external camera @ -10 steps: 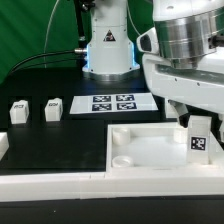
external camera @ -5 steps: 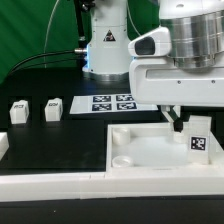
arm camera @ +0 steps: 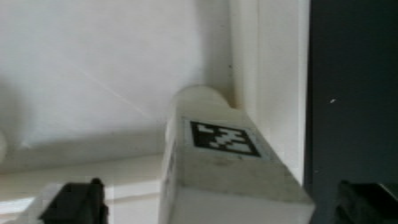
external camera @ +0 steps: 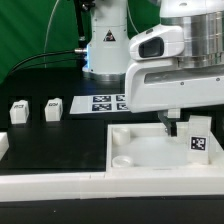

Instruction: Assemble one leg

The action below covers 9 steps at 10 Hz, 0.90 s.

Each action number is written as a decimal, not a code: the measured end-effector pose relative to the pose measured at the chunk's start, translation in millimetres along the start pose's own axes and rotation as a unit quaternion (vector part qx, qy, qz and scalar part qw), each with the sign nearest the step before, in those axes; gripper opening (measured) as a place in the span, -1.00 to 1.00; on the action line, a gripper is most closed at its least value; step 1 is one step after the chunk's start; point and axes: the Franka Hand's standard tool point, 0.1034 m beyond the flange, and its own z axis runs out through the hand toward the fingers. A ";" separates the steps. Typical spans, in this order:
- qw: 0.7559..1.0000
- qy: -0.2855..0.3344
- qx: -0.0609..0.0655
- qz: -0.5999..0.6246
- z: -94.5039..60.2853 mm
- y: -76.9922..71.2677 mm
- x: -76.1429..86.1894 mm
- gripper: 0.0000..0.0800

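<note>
A leg [external camera: 197, 135], a small white block with a marker tag, stands upright at the tray's [external camera: 135, 160] near corner on the exterior view's right. In the wrist view the leg [arm camera: 224, 150] lies midway between my two dark fingertips [arm camera: 75, 203], which stand wide apart and do not touch it. My gripper [external camera: 173, 124] is open and empty, hanging over the leg with a finger on either side of it. Two more legs [external camera: 18, 111] [external camera: 52, 109] stand on the black table at the exterior view's left.
The marker board [external camera: 108, 103] lies behind the tray, in front of the robot base [external camera: 105, 50]. A white part [external camera: 3, 146] shows at the exterior view's left edge. The tray's white floor [arm camera: 89, 90] fills most of the wrist view, with the dark table [arm camera: 356, 80] beside it.
The arm has turned the gripper in place over the leg. The leg in the tray corner has stayed in place.
</note>
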 end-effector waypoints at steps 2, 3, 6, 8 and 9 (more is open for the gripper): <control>1.000 0.000 0.000 0.000 0.0 0.3 0.0 0.62; 1.000 0.000 0.000 0.000 0.0 0.4 0.0 0.32; 1.000 0.000 -0.001 0.001 -0.1 3.0 0.6 -0.27; 1.000 0.000 -0.001 0.015 -0.1 3.5 0.7 -0.27; 1.000 0.000 -0.001 0.024 -0.1 3.6 0.7 -0.27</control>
